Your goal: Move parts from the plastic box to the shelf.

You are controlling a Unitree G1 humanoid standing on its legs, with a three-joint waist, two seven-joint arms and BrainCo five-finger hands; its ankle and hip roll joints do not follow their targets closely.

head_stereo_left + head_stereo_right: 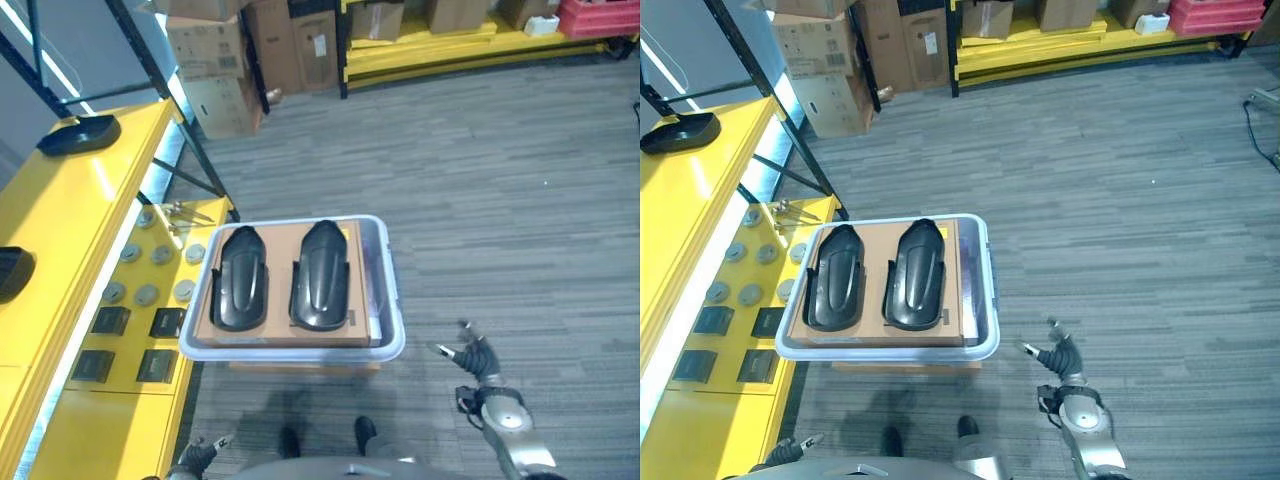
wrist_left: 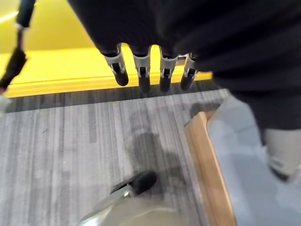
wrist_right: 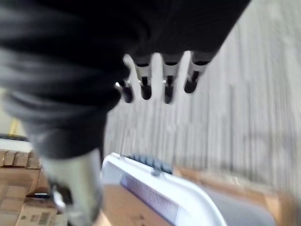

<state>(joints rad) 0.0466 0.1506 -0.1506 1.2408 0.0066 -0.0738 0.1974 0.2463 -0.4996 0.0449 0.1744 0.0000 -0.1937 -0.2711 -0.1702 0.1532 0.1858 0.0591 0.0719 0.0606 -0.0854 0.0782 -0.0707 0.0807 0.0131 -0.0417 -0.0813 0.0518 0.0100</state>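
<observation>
In the left eye view, a pale plastic box [image 1: 392, 300] is seen on a low wooden stand on the grey carpet, just beside a yellow shelf [image 1: 70, 200] at the robot's left. Inside the box a brown cardboard sheet [image 1: 285, 335] carries two black moulded parts [image 1: 239, 278] [image 1: 320, 274], laid side by side. On the shelf, another black part [image 1: 80, 133] rests on the upper level, while round grey discs [image 1: 147, 294] and dark square pieces [image 1: 108, 320] sit on a lower level. The right hand [image 1: 474, 355] is held over the carpet, apart from the box, with relaxed fingers and nothing in it; the left hand [image 1: 198, 455] is glimpsed at the bottom edge. In the right eye view the same layout is repeated, and stacked cardboard cartons [image 1: 820, 60] are seen behind the shelf. In the left wrist view, the left hand's fingers [image 2: 141, 75] are shown straight and empty above the carpet, with what appears to be the wooden stand [image 2: 209, 169] nearby. In the right wrist view, the right hand's fingers [image 3: 167, 82] are extended, and the box rim [image 3: 160, 188] is seen beyond them.
</observation>
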